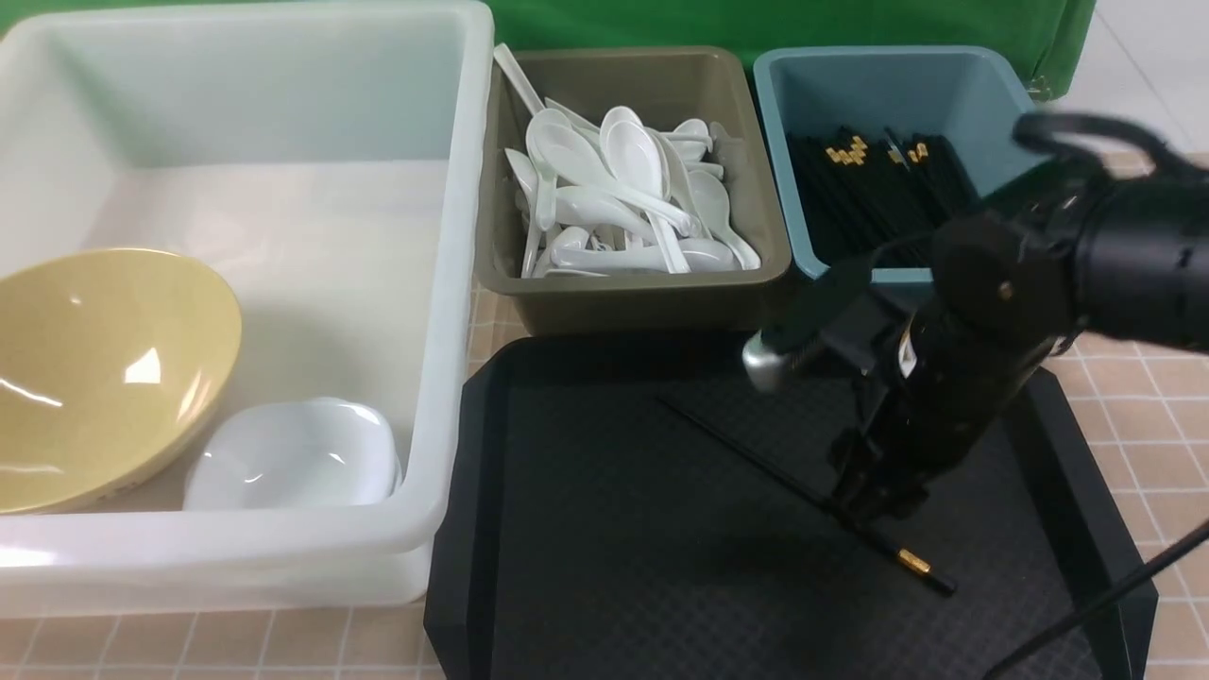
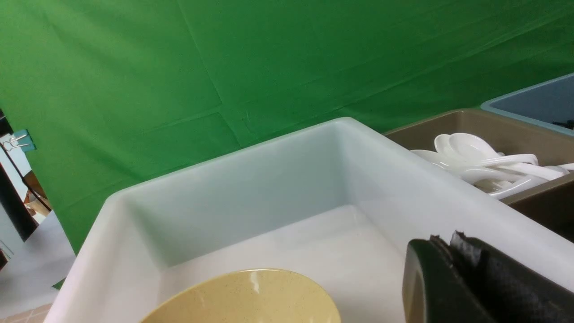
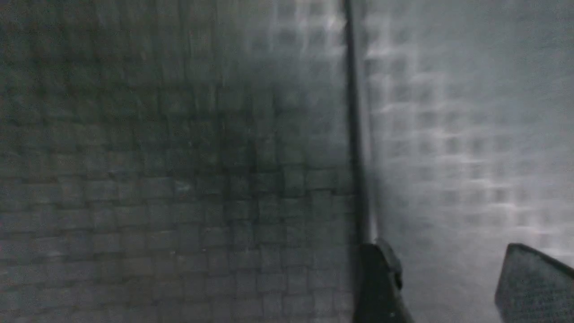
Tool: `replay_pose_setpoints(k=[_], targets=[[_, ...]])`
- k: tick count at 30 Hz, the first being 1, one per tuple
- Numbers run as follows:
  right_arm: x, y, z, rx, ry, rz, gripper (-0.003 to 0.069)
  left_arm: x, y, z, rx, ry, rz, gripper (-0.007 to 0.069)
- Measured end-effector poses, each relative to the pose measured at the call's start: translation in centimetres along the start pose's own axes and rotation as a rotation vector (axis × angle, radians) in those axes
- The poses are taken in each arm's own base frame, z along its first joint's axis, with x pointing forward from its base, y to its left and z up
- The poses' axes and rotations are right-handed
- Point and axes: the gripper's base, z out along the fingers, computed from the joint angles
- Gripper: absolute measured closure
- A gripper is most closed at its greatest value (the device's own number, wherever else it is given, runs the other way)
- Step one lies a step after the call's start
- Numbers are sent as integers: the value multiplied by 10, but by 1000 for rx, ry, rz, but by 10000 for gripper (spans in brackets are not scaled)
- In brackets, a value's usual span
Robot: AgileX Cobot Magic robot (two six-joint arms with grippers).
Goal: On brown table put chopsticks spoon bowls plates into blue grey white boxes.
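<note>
One black chopstick (image 1: pixel 746 458) with a gold end lies slantwise on the black tray (image 1: pixel 586 529). My right gripper (image 1: pixel 874 501) hangs low over it, open. In the right wrist view the chopstick (image 3: pixel 354 134) runs up to one fingertip (image 3: pixel 379 273), and nothing sits in the gap of the gripper (image 3: pixel 448 249). More chopsticks (image 1: pixel 869 198) fill the blue box (image 1: pixel 907 85). Spoons (image 1: pixel 623 198) lie heaped in the grey box (image 1: pixel 623 307). The white box (image 1: pixel 453 283) holds the yellow bowl (image 1: pixel 94 368) and a small white bowl (image 1: pixel 293 458). My left gripper (image 2: pixel 444 240) is shut and empty above the white box (image 2: pixel 278 179).
The tray rests on the brown table (image 1: pixel 1152 416), in front of the grey and blue boxes and close against the white box. A green cloth (image 2: pixel 179 67) hangs behind the boxes. A thin black cable (image 1: pixel 1115 595) crosses the tray's right front corner.
</note>
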Motion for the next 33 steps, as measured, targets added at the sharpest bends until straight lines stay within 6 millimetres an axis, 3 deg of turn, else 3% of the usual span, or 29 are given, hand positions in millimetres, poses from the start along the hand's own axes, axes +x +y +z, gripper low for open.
replay_pose_setpoints(k=[3,6,8,10,11,12,15,16,17,21,25,27,30,33], targets=[[-1,1,19,-9,38,-6,267,0,0,0,0,0,0,620],[-1,4,34,-32,74,-1,321,0,0,0,0,0,0,620],[-1,5,34,-48,73,1,369,0,0,0,0,0,0,620],[-2,8,34,-73,71,-8,489,0,0,0,0,0,0,620],[-2,8,34,-76,70,-10,501,0,0,0,0,0,0,620],[-2,9,33,-90,65,-22,564,0,0,0,0,0,0,620],[-2,11,27,-106,39,-25,575,0,0,0,0,0,0,620],[-2,11,14,-106,2,-20,575,0,0,0,0,0,0,620],[-2,11,14,-106,2,-20,575,0,0,0,0,0,0,620],[2,8,-43,-68,-167,-24,575,0,0,0,0,0,0,620],[8,-4,-111,42,-501,-21,575,0,0,0,0,0,0,620],[7,-14,-129,100,-634,2,575,0,0,0,0,0,0,620],[-3,-45,-141,232,-863,73,575,0,0,0,0,0,0,620],[-16,-81,-126,329,-994,161,575,0,0,0,0,0,0,620]])
